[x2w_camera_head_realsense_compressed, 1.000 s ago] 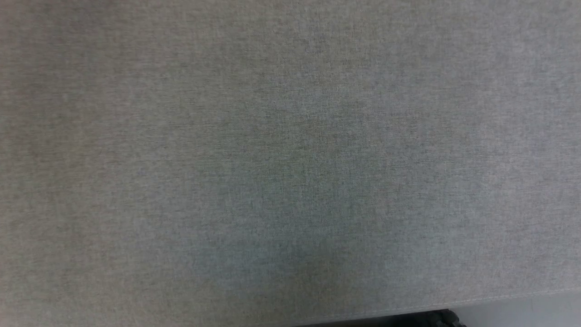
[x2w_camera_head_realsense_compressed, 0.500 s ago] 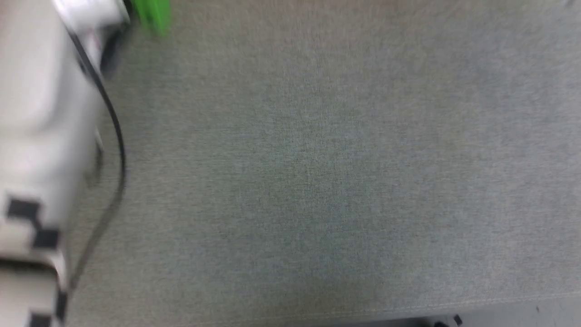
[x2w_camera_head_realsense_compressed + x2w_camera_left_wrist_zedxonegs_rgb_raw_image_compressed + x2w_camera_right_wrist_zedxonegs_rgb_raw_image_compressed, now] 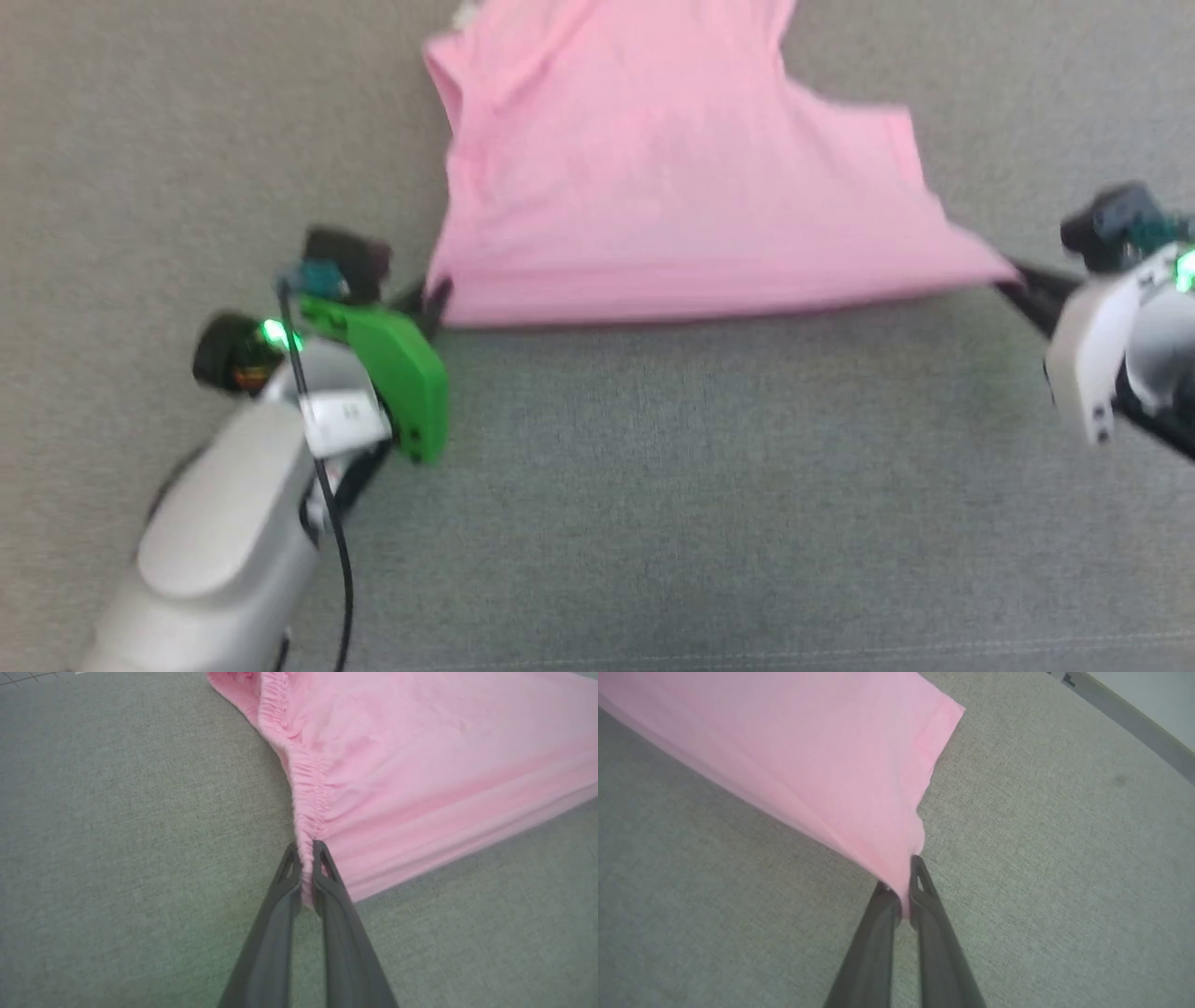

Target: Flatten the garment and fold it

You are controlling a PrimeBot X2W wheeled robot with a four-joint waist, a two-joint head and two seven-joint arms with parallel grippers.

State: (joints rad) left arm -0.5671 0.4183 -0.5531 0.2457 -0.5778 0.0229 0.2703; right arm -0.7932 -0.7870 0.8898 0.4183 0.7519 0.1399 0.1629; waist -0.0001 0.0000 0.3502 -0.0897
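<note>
The garment [image 3: 653,177], light pink shorts, is stretched across the grey cloth surface in the upper middle of the head view. My left gripper [image 3: 431,301] is shut on its near left corner; the left wrist view shows the gathered waistband [image 3: 306,793] pinched between the fingers of that gripper [image 3: 306,851]. My right gripper [image 3: 1013,278] is shut on the near right corner, a leg hem corner [image 3: 896,877] pinched between the dark fingers of that gripper [image 3: 901,886]. The near edge runs taut between both grippers. A small white tag [image 3: 464,13] peeks out at the top.
The grey fabric-covered table [image 3: 653,485] spreads all around the shorts. Its front seam [image 3: 840,653] runs along the bottom of the head view. In the right wrist view the table's edge [image 3: 1134,723] and pale floor lie at the upper right.
The head camera has swung: a second ago it showed bare grey cloth, then my left forearm blurred at the left, and now both grippers holding the pink shorts.
</note>
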